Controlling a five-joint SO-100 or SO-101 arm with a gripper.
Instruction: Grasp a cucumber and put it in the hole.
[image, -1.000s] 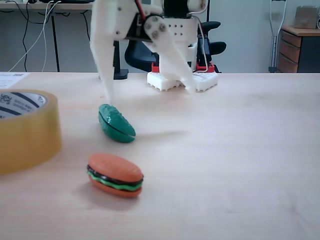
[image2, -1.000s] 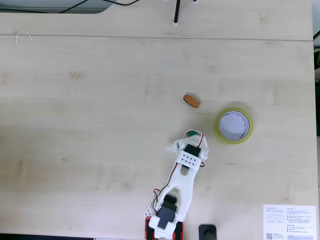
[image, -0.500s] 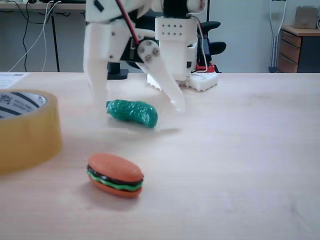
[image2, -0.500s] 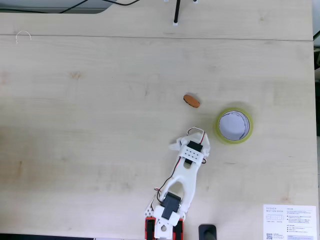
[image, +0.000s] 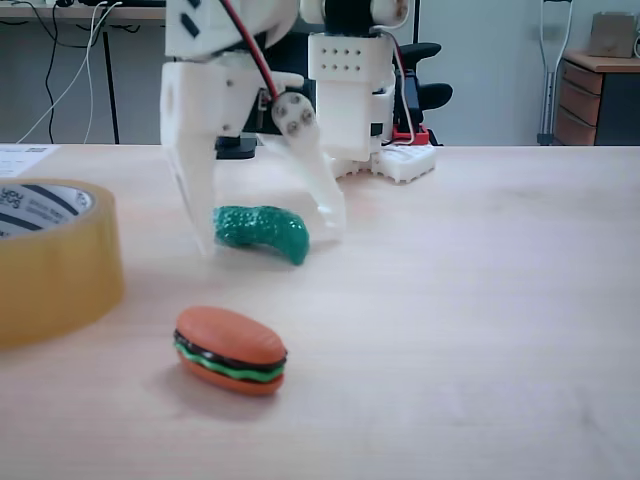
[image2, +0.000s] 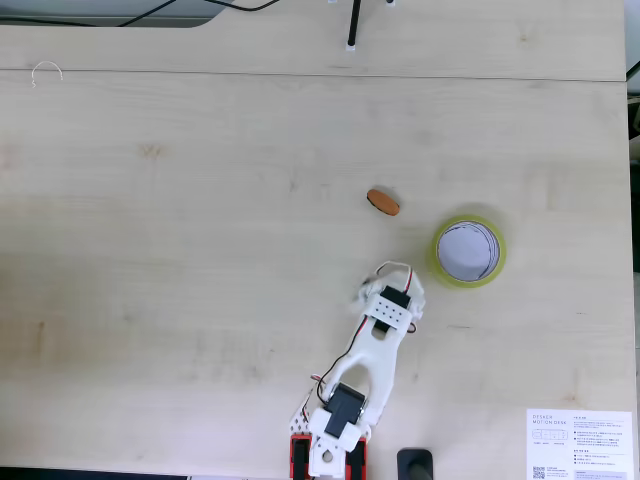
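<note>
Light wood-grain desk (image2: 200, 200): bears all items. White plastic arm's two-finger claw (image: 268, 235): fingers spread apart, tips down near the desk, straddling the small dark-green bumpy plastic cucumber (image: 260, 229) without visibly gripping it. Cucumber: lying on its side between the fingers in a fixed view. Large yellowish-tan packing-tape roll (image: 50, 262): flat on the desk, at 9 o'clock of the cucumber there; its round white-cored hole (image2: 468, 251) sits at 2 o'clock of the claw from above. Orange-brown toy burger (image: 231, 350): at 6 o'clock of the cucumber, apart from it.
</note>
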